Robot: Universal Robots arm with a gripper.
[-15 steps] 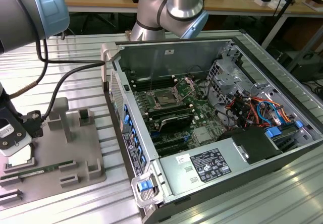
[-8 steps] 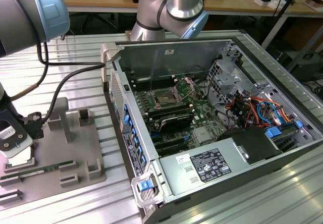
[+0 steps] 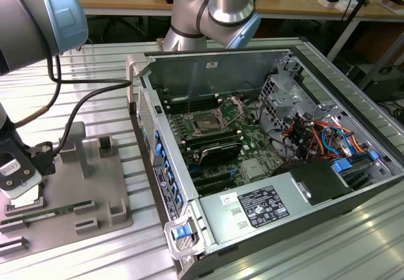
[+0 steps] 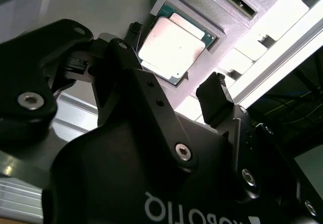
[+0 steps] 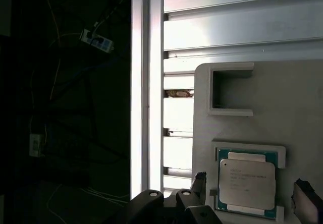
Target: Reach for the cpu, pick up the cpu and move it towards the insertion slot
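Gripper (image 3: 21, 178) and cpu (image 3: 26, 198) sit together at the exterior view's far left: the gripper hangs low over the left edge of the grey tray (image 3: 95, 174), with the cpu directly beneath it. In both wrist views the fingers (image 4: 217, 98) are spread wide, released and holding nothing, and the cpu (image 5: 247, 183) lies flat in its square pocket between them, silver top up, clear of both. The pocket is close to the tray's edge, beside the slatted table (image 3: 95, 72). Just in front of the cpu in the exterior view, a thin green memory stick (image 3: 47, 212) lies along the tray's near edge. Further right stands the open computer case (image 3: 208, 65), well apart from the cpu. The socket (image 3: 207, 123) – dark centre, shiny metal frame – lies in the middle of its board. A grey power supply (image 3: 252, 207) sits in the case's near corner.
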